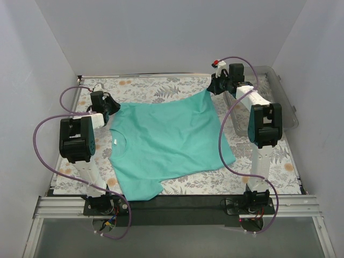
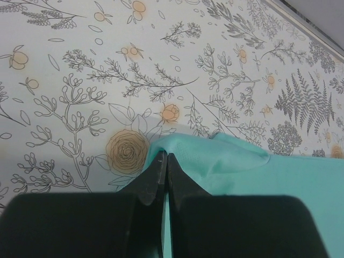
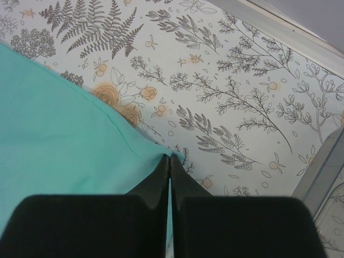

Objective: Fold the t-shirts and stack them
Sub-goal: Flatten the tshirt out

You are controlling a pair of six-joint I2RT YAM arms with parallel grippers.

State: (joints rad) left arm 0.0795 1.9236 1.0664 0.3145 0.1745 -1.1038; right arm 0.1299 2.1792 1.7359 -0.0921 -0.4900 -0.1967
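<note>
"Top external view, biggest thing first. What's on the table (image 1: 161, 88)?"

"One teal t-shirt (image 1: 166, 140), spread open across the middle of it. The collar is toward the left side and the hem toward the right, and the near sleeve lies close to the front edge."

"And the arms?"

"Both reach to its far edge. The left gripper (image 1: 110, 107) is clamped on the far corner at the sleeve end. The right gripper (image 1: 214, 87) is pinched on the far hem corner, near a clear bin (image 1: 279, 97). Each wrist view shows the jaws closed with teal cloth between them."

"So which step?"

"I'd judge the first fold is only starting — nothing is doubled over yet. Next, the left gripper should let go of its corner to grip again, while the right keeps hold."

"Anything smaller?"

"A white neck label (image 1: 114, 141) — just inside the collar."
</note>
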